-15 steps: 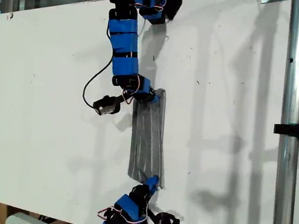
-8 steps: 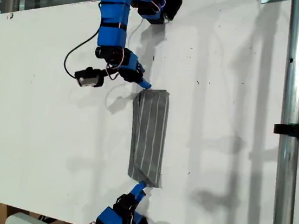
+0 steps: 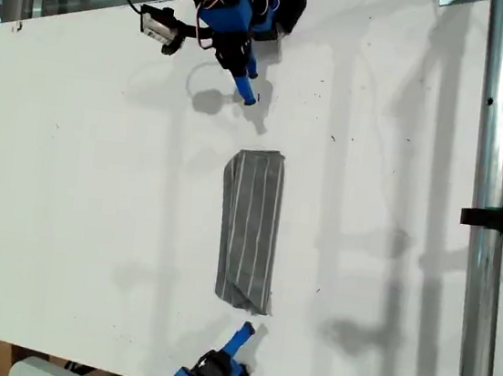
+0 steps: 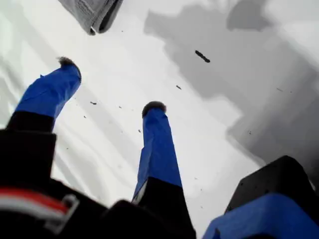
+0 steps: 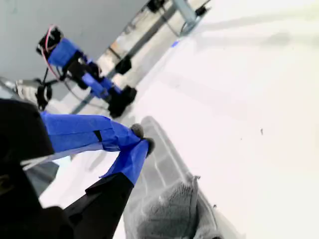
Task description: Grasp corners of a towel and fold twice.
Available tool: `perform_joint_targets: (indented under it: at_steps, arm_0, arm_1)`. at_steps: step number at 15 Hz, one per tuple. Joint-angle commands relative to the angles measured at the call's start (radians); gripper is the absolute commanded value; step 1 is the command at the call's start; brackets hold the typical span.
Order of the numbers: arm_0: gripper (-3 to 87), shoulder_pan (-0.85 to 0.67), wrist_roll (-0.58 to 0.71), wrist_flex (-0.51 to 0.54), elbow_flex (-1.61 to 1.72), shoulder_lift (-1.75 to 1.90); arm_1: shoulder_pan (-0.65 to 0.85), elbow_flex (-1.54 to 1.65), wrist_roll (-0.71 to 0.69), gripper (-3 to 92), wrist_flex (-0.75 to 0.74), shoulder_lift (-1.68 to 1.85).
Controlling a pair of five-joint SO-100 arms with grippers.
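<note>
First wrist view has the two blue fingers (image 4: 158,149) of my first gripper (image 4: 109,84) spread well apart with nothing between them, just bare white table (image 4: 209,149) underneath. A folded end of the towel (image 4: 92,12) pokes in just past the fingertips, not touching them.

Second wrist view is the opposite: the fingertips (image 5: 137,130) of my second gripper (image 5: 143,138) are pressed together and there's no cloth between them. The towel (image 5: 169,209) lies right below and ahead of it, bunched up at the near end, with the white stripes running away toward the other arm (image 5: 79,67) at the far end.

In the exterior view the towel (image 3: 249,229) is a long narrow grey strip, folded, lying flat near the middle of the table (image 3: 78,176) with the stripes running lengthwise. My first gripper (image 3: 243,88) is off the strip's upper end, clearly apart from it, up near the top of the exterior view. My second gripper (image 3: 242,336) sits just beyond the lower end, close but not touching as far as I can tell. A metal pole (image 3: 494,135) runs down the exterior view's right.
</note>
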Motion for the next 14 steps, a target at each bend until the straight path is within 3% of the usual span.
perform_joint_targets:
  at_steps: [1,4,6,12,14]
  arm_0:
    - [-2.3,0.025,0.029,-0.040,-0.006,0.018]
    - [-2.3,-0.040,0.067,-0.060,-0.003,0.018]
    - [-2.3,-0.034,0.052,-0.064,0.000,0.018]
    - [-2.3,-0.003,0.000,-0.060,0.020,0.018]
    - [-2.3,0.003,-0.005,-0.060,0.021,0.018]
  arm_1:
    - [-0.017,0.026,-0.003,29.4,-0.146,-0.029]
    - [0.032,-0.219,-0.138,31.9,-0.474,-0.755]
    - [0.066,-0.314,-0.153,32.2,-0.641,-1.052]
    - [0.091,-0.560,-0.078,31.4,-0.818,-1.434]
    - [0.077,-0.732,-0.086,31.6,-0.801,-1.595]
